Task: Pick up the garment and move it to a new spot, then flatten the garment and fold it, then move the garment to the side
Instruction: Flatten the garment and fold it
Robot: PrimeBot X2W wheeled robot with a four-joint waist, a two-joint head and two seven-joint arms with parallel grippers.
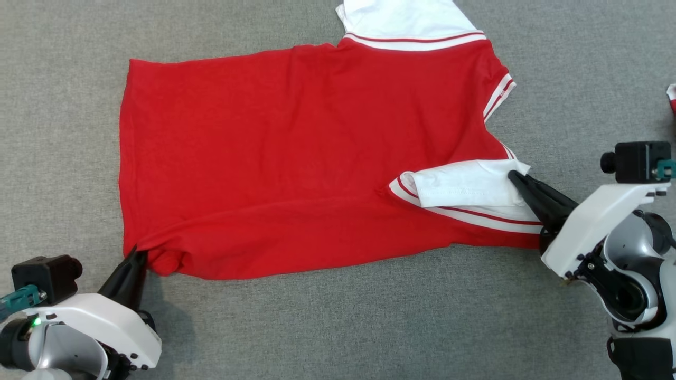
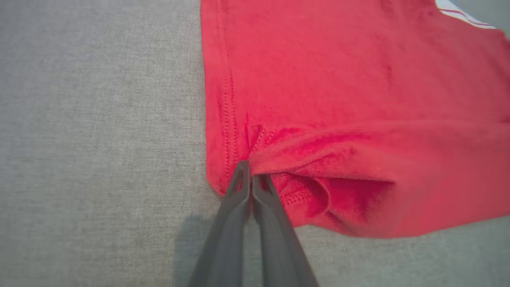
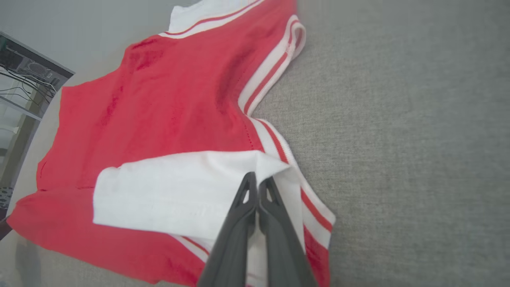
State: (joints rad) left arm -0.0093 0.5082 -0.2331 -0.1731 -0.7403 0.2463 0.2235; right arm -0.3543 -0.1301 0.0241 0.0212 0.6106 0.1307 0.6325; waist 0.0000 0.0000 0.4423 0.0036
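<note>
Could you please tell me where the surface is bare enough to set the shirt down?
Bare grey surface lies left of the red shirt, and in a strip along its near edge between the left gripper and right gripper. The right is crowded: the right gripper pinches the white sleeve, with a red-and-white scrap at the view's edge.

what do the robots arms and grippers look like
The left gripper and right gripper each have two long, dark, tapering fingers with slotted tips. The arm shells are smooth white over grey and black joints. A black box with a teal plug sits by each wrist. A green light glows on the left arm.
</note>
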